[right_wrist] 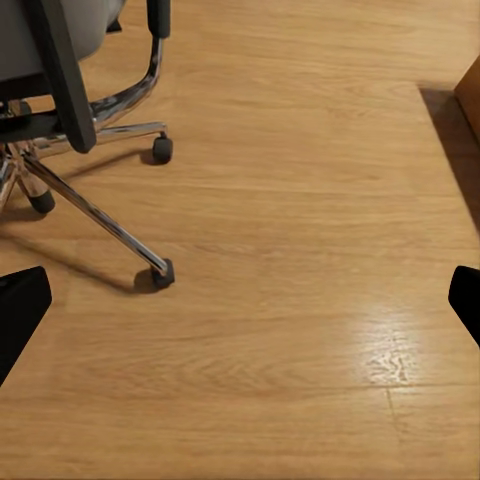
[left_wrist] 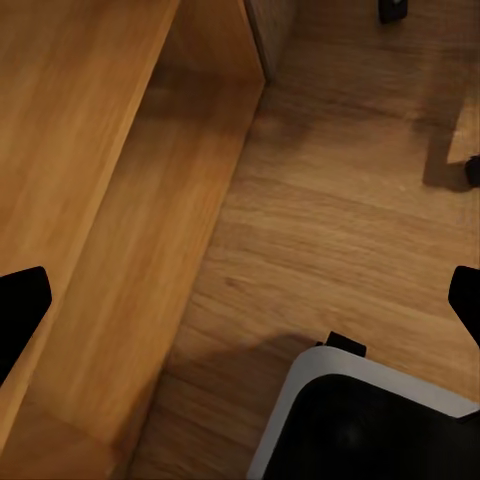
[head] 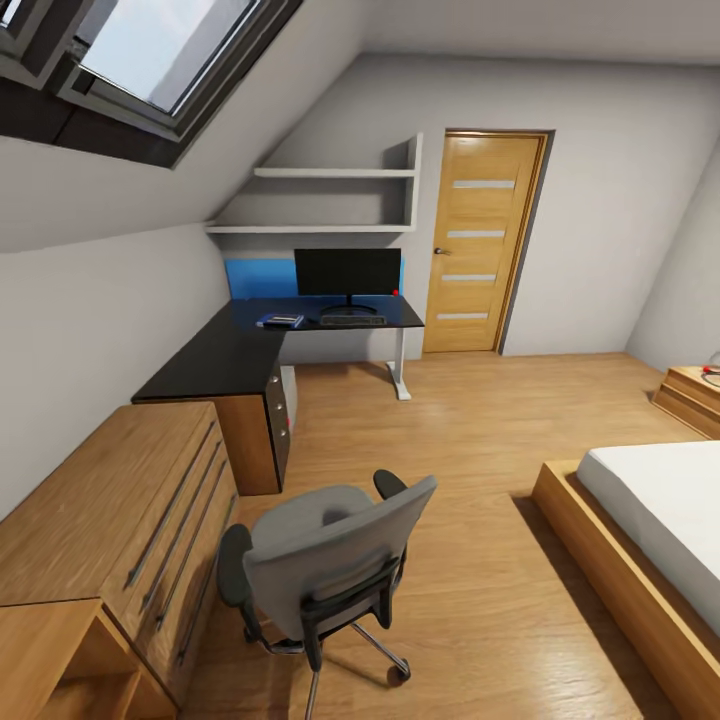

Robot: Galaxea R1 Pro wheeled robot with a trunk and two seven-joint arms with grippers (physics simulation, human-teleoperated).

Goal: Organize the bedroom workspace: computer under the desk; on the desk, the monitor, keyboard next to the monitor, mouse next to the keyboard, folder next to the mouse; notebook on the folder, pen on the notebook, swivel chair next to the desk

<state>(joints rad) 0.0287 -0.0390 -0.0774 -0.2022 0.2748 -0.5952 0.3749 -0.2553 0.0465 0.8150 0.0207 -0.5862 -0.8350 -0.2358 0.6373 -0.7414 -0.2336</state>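
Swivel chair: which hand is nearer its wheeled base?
Right. The right hand looks over the swivel chair base; the left hand faces the dresser.

The black L-shaped worktop (head: pixel 225 355) carries a monitor (head: pixel 347 272), a keyboard (head: pixel 351 319) just before it, and a blue item (head: pixel 281 320) beside. A swivel chair (head: pixel 325 565) stands on the wooden floor (head: pixel 470 480).

Wooden door (head: pixel 483 243), bed (head: pixel 660 520) (white mattress)

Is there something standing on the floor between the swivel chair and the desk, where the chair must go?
Nothing visible does. The wooden floor between the swivel chair and the desk is bare; the dresser stands to the side, along the wall.
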